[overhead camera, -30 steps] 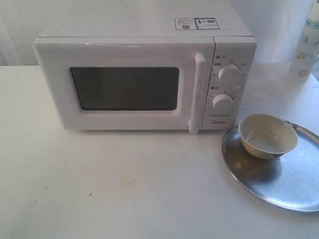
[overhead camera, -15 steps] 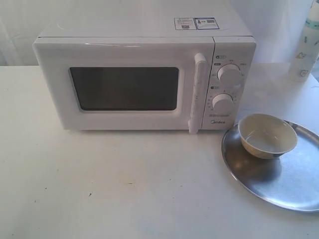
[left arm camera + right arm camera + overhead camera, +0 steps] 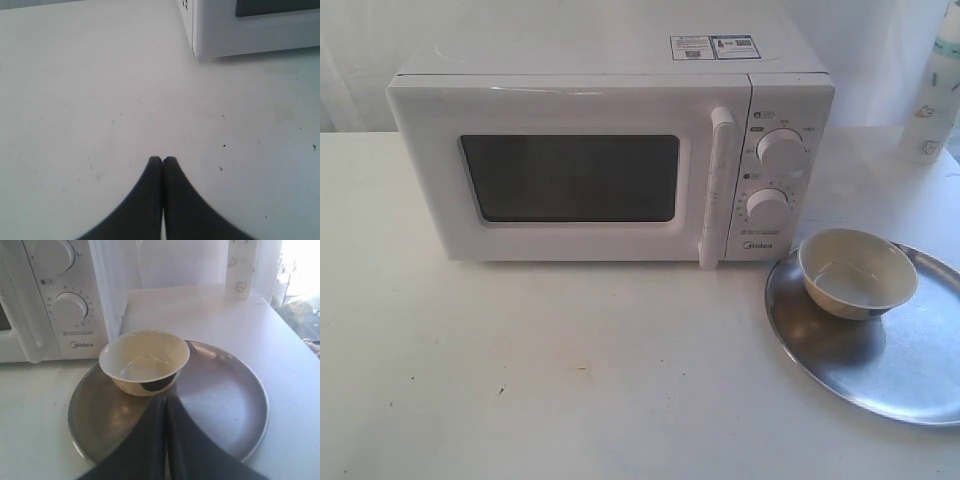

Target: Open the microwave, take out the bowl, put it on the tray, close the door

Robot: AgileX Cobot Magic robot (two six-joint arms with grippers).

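The white microwave point(image 3: 610, 150) stands at the back of the table with its door point(image 3: 570, 170) shut; its lower corner point(image 3: 240, 30) and dial panel point(image 3: 60, 300) show in the wrist views. The cream bowl point(image 3: 857, 272) sits upright on the left part of the silver tray point(image 3: 910, 370) to the microwave's right. Neither arm shows in the exterior view. My left gripper point(image 3: 162, 159) is shut on nothing above bare table, short of the microwave. My right gripper point(image 3: 165, 399) is shut and empty over the tray point(image 3: 220, 390), its tips just short of the bowl point(image 3: 144, 360).
A tall white bottle point(image 3: 935, 90) stands at the back right, behind the tray, also the bottle point(image 3: 242, 267) in the right wrist view. The white table point(image 3: 570, 370) stretches in front of the microwave.
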